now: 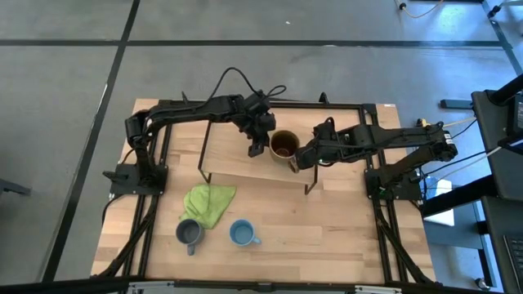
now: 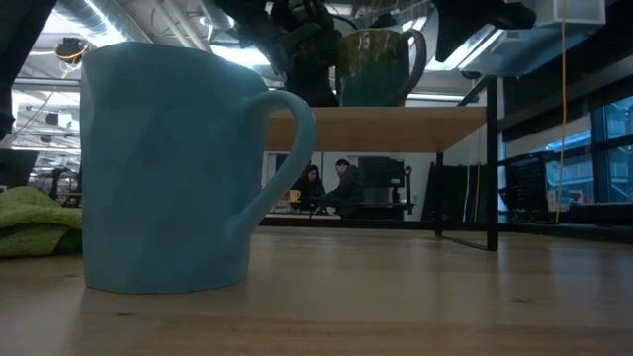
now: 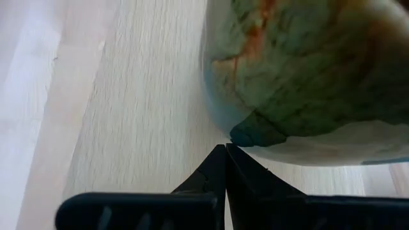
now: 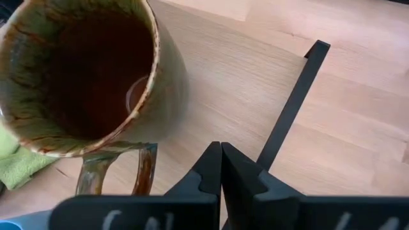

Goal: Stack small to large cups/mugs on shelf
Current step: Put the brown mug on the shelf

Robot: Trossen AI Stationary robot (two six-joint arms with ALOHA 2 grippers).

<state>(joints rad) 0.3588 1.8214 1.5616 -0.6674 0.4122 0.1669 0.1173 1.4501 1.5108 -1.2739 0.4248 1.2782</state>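
Observation:
The olive-brown mug (image 1: 283,145) stands upright by its base on the light-wood shelf (image 1: 237,155), its handle (image 4: 115,169) toward the near right. My left gripper (image 1: 258,149) is shut at the mug's left side. My right gripper (image 1: 299,160) is shut just beyond the handle, above the shelf, touching nothing. The grey-blue mug (image 1: 189,233) and the light-blue mug (image 1: 241,233) stand on the tabletop near its front edge. The light-blue mug (image 2: 168,168) fills the low view's left; the olive-brown mug (image 2: 376,64) shows on the shelf (image 2: 396,129) behind. My left gripper's shut fingertips (image 3: 217,156) stand against the olive-brown mug's outer wall near its base (image 3: 249,135), on the side toward the table's left. They slant down from the far left. Whether they truly touch the wall I cannot tell. The mug stands upright on the shelf.
A lime-green cloth (image 1: 208,202) lies on the tabletop just in front of the shelf's left end. The shelf's black rod leg (image 4: 291,108) stands close beside my right gripper. Bare tabletop lies to the right of the light-blue mug.

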